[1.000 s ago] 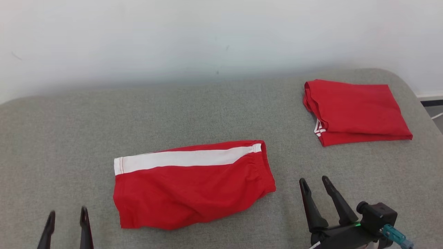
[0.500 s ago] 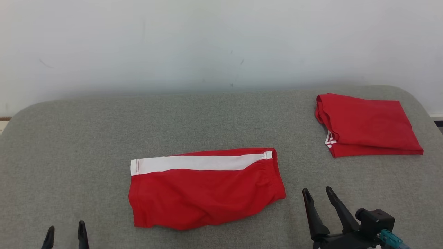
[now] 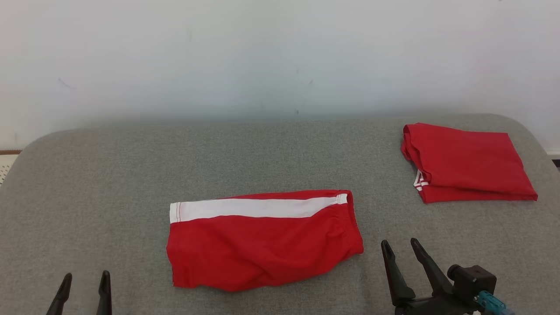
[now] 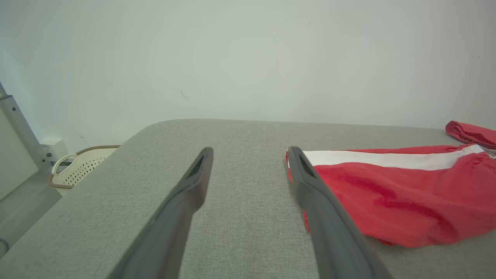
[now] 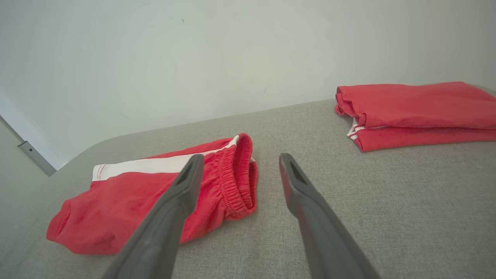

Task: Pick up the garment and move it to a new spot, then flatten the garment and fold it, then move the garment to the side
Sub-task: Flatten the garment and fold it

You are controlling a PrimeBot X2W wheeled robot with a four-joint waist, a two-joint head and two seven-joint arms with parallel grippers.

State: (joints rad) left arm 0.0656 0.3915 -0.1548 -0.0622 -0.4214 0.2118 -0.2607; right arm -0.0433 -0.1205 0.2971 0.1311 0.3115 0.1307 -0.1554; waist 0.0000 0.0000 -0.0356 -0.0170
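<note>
Left gripper point(image 3: 86, 274) and right gripper point(image 3: 398, 241) sit low at the near edge, fingers pointing forward, spread and empty. Between them, mid-surface, the red shorts point(image 3: 262, 238) lie lengthwise side to side, waistband rightward; a folded red garment point(image 3: 468, 164) lies beyond, far right

The left gripper point(image 3: 84, 281) and the right gripper point(image 3: 399, 249) both point forward, low, jaws wide apart, holding nothing.

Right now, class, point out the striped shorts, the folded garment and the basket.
striped shorts point(image 3: 262, 249), head view, red front panel.
folded garment point(image 3: 470, 162), head view, top layer.
basket point(image 4: 83, 169), left wrist view, perforated wall.
</note>
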